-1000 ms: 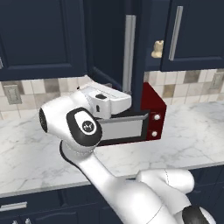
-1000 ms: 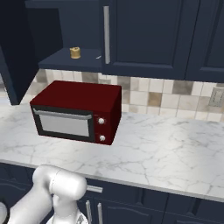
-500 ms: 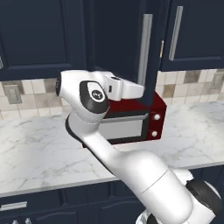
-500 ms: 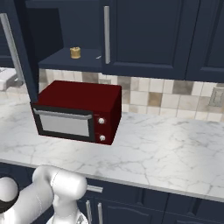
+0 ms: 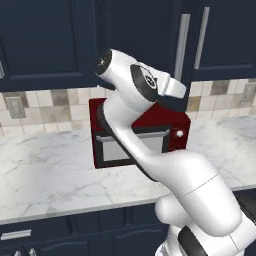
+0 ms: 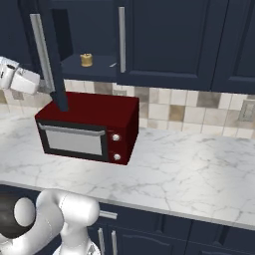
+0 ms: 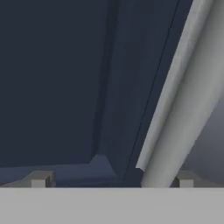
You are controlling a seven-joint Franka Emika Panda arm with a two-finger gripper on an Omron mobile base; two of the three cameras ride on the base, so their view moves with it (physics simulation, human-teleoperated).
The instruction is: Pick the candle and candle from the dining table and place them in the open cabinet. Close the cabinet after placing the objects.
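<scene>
Tool (image 7: pixel 111 181) open wide, lower end of the door handle between the fingertips (image 7: pixel 40 179); tips visible at the lower left and lower right of the hand view. Silver bar handle (image 7: pixel 183 100) running diagonally from the upper right of the hand view down to the lower centre, ending just beside the right-hand tip. Navy door face and edge of the cabinet (image 7: pixel 65 78) across the left and centre of that view.

Left base view: white arm (image 5: pixel 150 150) rising from the lower right, bent upward, hand at centre right, just beside the handle at upper centre right. Contact between hand and handle not determinable. Red microwave (image 5: pixel 177 131) behind the arm at mid-frame, standing on the marble tabletop (image 5: pixel 45 175) against the tiled backsplash (image 5: pixel 45 107).

Right base view: cabinet door (image 6: pixel 52 55) standing partly open at upper left, handle toward the camera, lower corner of the door in front of the microwave top. White hand of the arm at the far left edge, touching or just beside the door; not determinable which. Golden-tan candle (image 6: pixel 86 60) upright on the cabinet shelf (image 6: pixel 99 67) at upper left centre, to the right of the open door. Second candle not identifiable in the frames. Closed navy cabinet doors (image 6: pixel 169 40) across upper centre and right. Navy base cabinets (image 6: pixel 164 236) along the bottom of the frame.
</scene>
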